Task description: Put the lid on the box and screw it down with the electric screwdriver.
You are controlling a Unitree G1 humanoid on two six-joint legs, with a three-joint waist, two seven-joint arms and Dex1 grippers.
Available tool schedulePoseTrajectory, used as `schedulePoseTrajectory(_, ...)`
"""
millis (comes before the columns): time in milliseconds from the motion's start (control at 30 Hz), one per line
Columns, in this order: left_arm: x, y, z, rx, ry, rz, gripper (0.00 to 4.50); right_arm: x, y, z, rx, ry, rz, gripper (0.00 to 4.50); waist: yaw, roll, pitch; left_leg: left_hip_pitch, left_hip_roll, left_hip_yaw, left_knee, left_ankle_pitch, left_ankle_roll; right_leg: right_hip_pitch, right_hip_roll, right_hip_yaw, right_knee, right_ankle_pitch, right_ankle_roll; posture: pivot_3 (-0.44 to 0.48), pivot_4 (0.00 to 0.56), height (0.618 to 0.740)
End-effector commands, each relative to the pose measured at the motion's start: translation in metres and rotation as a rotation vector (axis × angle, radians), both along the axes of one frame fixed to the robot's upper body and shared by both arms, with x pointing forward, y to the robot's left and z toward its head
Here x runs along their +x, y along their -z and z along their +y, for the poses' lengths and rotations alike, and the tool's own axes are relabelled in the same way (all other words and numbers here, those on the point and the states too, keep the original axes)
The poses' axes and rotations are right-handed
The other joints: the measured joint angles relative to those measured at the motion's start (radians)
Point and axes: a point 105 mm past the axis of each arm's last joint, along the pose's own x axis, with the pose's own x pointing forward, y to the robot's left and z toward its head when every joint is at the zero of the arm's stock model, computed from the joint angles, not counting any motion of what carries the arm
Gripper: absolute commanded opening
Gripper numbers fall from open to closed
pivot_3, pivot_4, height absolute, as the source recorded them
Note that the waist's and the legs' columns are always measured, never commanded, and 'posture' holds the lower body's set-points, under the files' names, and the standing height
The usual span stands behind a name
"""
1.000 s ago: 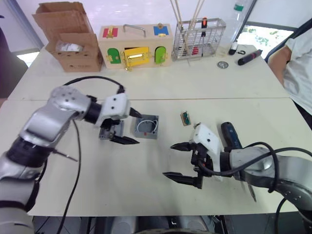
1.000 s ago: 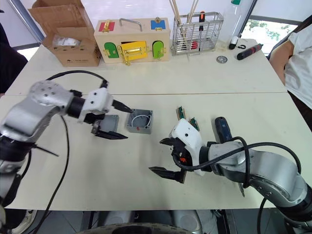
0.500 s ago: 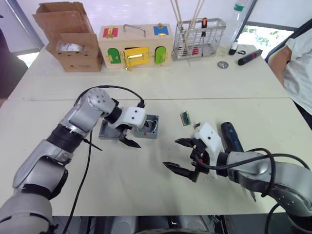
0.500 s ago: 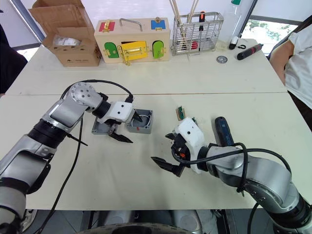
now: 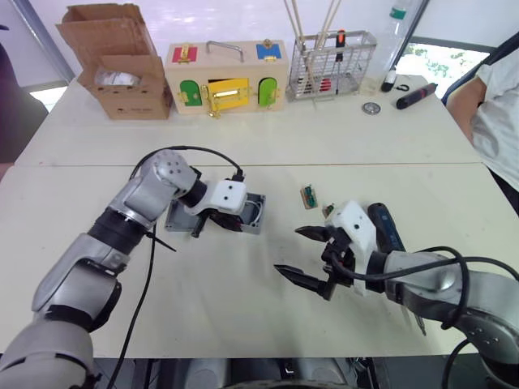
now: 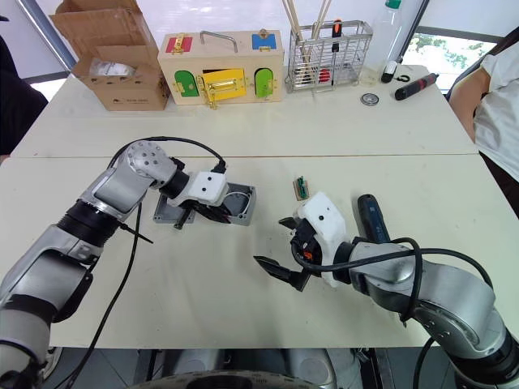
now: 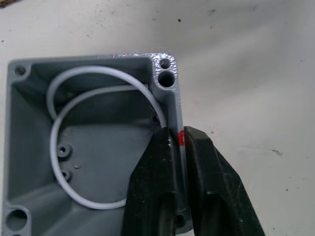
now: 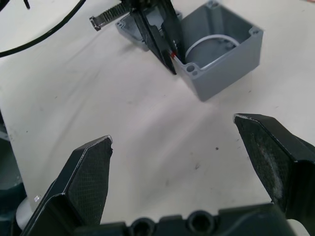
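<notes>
Right, the left gripper (image 7: 178, 147) has its two black fingers (image 7: 152, 187) pinched together on one wall of the box (image 7: 93, 142), one finger inside the cavity and one outside, clamped right at the small red mark on the rim. The box is an open grey plastic square with screw posts in the corners and a loop of thin white wire (image 7: 64, 147) curled on its floor. It sits on the pale, lightly speckled worktop (image 5: 243, 324). The left arm reaches inward with the elbow bent, its white wrist block low over the box (image 6: 235, 203) and a black cable arcing over the forearm.

Just to the left of the box lies the lid (image 6: 168, 209), a flat grey plate, resting flat on the worktop and touching or nearly touching the box; the arm hides part of it.

Over to the right gripper (image 5: 310, 258): its fingers (image 8: 91, 172) are spread wide, holding nothing, their textured black pads facing each other above bare worktop, pointed toward the box, which sits well apart from their tips. The right forearm lies low across the worktop with cables looped around it.

Behind that gripper's white housing, near the wrist, the electric screwdriver (image 6: 371, 217) lies on the worktop, thick and dark blue-black. Two small green circuit pieces (image 5: 308, 194) lie beyond the right fingers.
</notes>
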Motion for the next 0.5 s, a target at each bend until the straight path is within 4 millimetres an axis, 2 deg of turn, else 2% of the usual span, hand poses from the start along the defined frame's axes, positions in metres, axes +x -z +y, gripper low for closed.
schedulePoseTrajectory(33,0.001,-0.005,-0.002,0.001,0.032,-0.023,0.05,-0.006,-0.009,0.000,0.003,-0.020,-0.037,4.50,0.001,0.000,0.000,0.000,0.000,0.000,0.000,0.000,0.000,0.000,0.000,0.000,0.000,0.000,0.000,0.000,0.150,0.740)
schedulePoseTrajectory(300,-0.025,-0.020,-0.006,0.033,0.272,0.014,0.05,-0.025,-0.013,-0.002,0.012,-0.090,0.029,4.50,-0.001,0.000,0.000,0.000,0.000,0.000,0.000,0.000,0.000,-0.001,0.000,0.000,0.001,0.000,0.000,0.000,0.150,0.740)
schedulePoseTrajectory(500,-0.025,-0.012,-0.008,0.085,0.372,-0.008,0.05,-0.030,-0.009,-0.005,-0.008,-0.082,0.050,4.50,0.000,0.000,0.000,0.000,0.000,0.000,0.001,0.000,0.000,0.000,0.000,0.000,0.002,0.000,0.000,0.000,0.150,0.740)
